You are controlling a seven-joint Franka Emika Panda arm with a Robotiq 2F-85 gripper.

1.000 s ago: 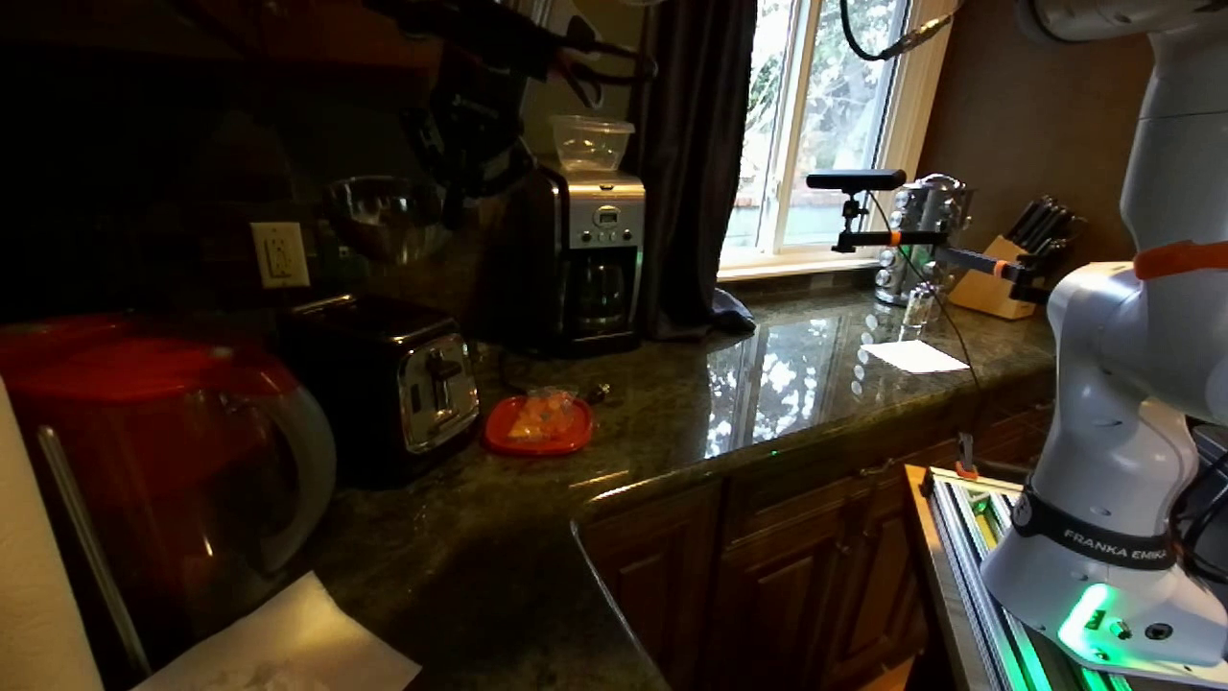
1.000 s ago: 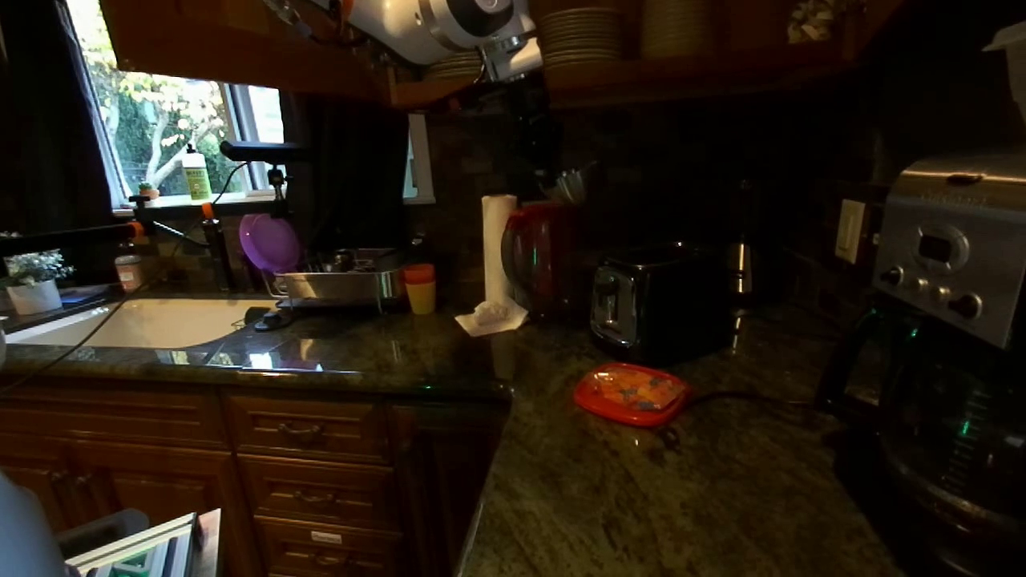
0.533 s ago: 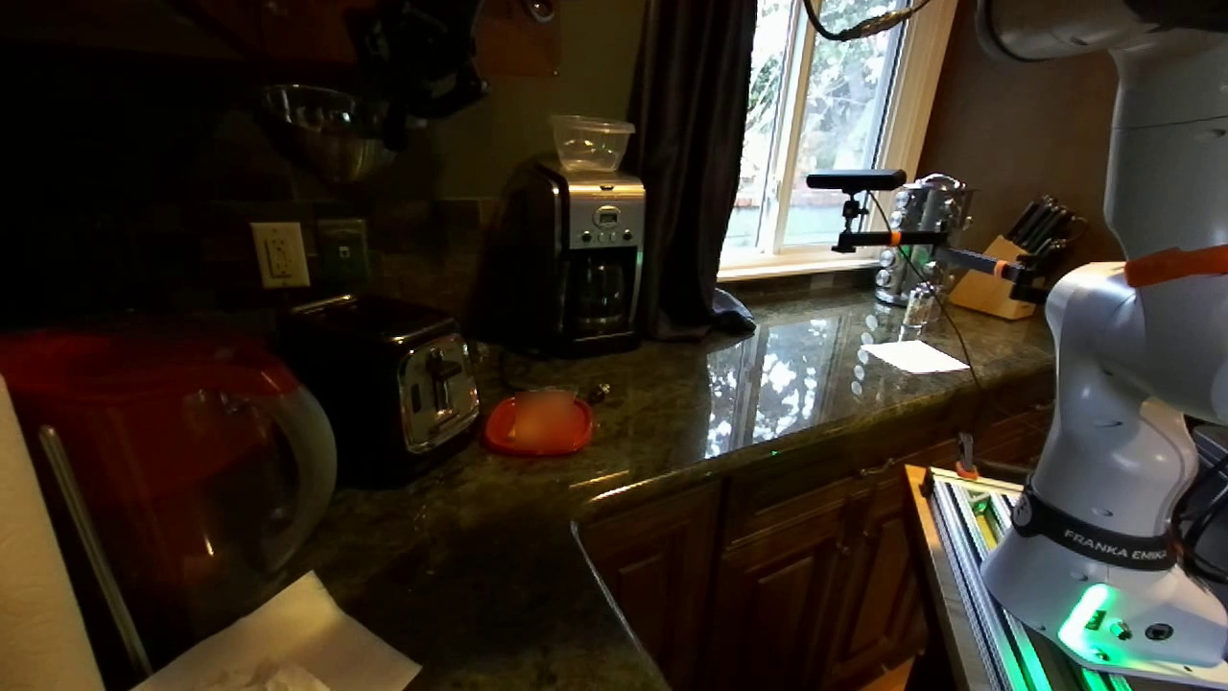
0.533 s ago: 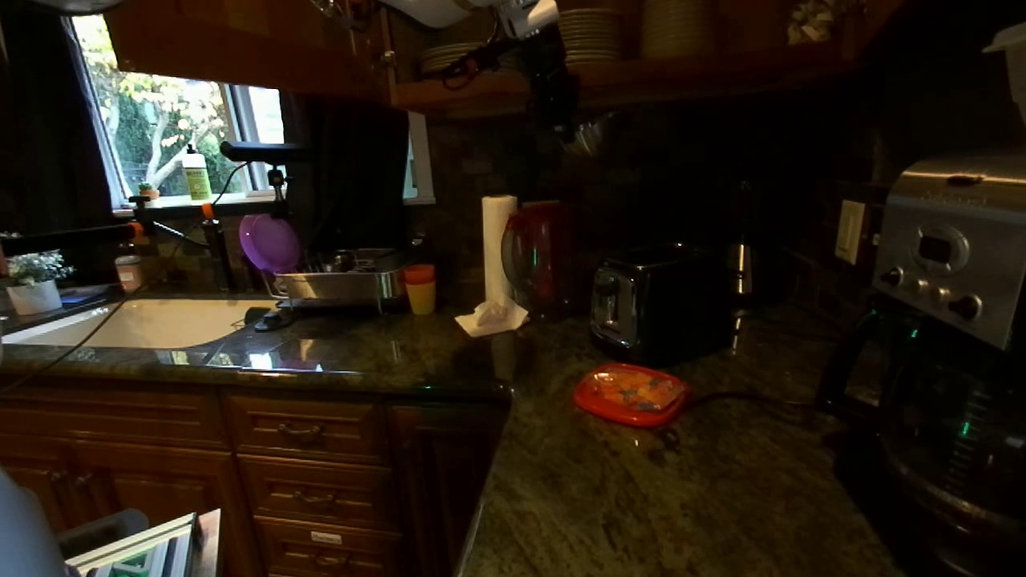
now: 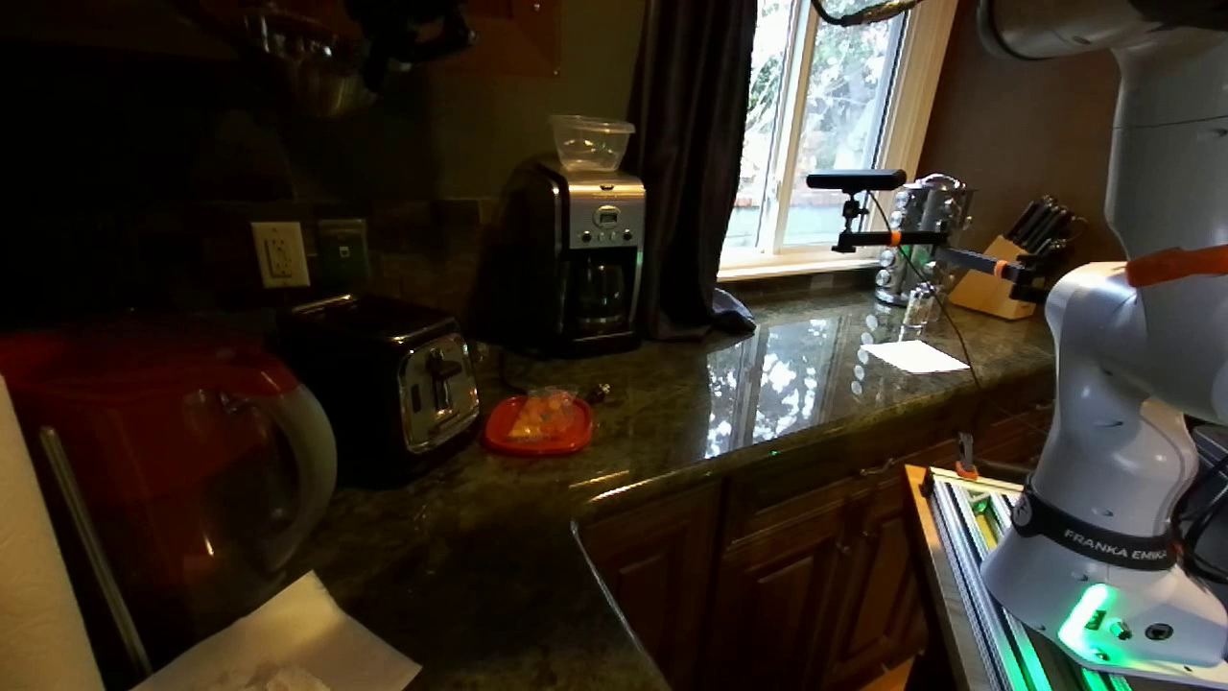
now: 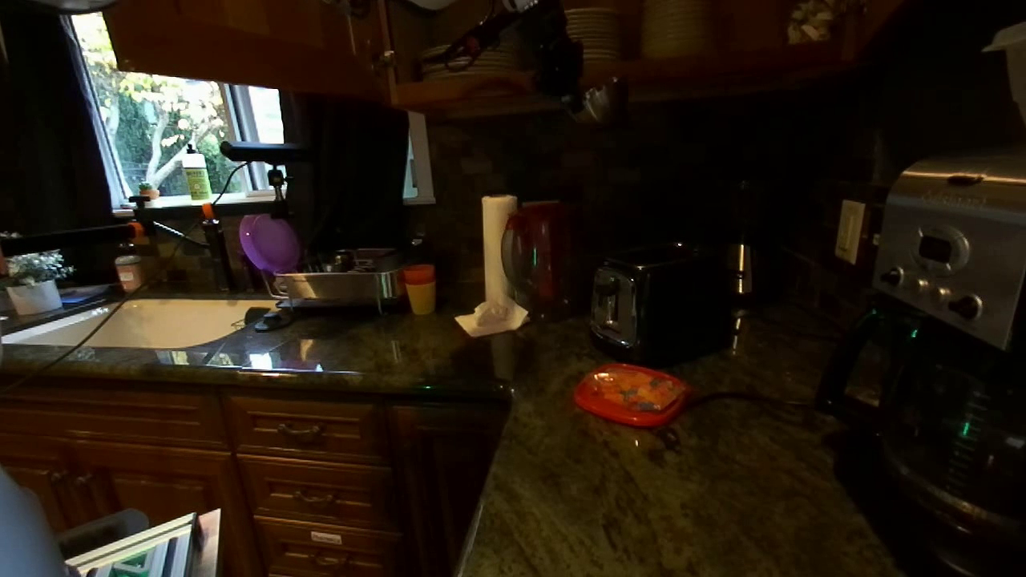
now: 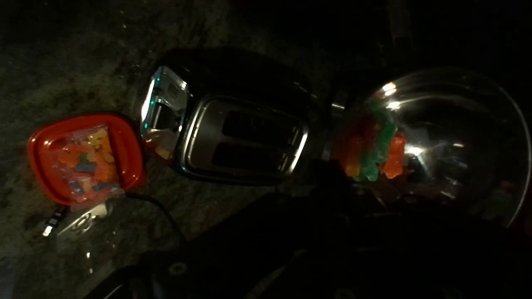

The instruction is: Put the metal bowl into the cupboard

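"Although so much lies in the dark for us, can we place the metal bowl [image 6: 599, 102]?"

"We can: in both exterior views it hangs in the air, well above the counter [image 6: 681, 497], close to the lower edge of the cupboard [image 6: 705, 78]. Whether it is under that edge or in front of it, we cannot tell."

"And the gripper [image 6: 573, 102]?"

"Clamped on the bowl's edge, as far as we can make out; the bowl is held up at its tips, though shadow hides the contact itself."

"Do we see anything in the bowl?"

"From the wrist, yes: orange, green and red pieces [image 7: 395, 158] show inside the rim, on the side toward the toaster [image 7: 203, 137]."

"Above it, we have plates [image 6: 593, 36] stacked in the open cupboard."

"Lower down, that black toaster stands on the counter, with a red dish [image 7: 45, 166] near it; a clear packet [image 7: 89, 162] lies in the dish."

"We also find the red pitcher [image 5: 163, 461] near the toaster, a paper towel roll [image 6: 498, 248] just beside the pitcher, and a coffee maker [image 5: 604, 226] with a clear tub [image 5: 593, 149] on top."

"Farther off, in an exterior view, a dish rack [image 6: 341, 286] stands on the counter near the sink [image 6: 176, 320]."
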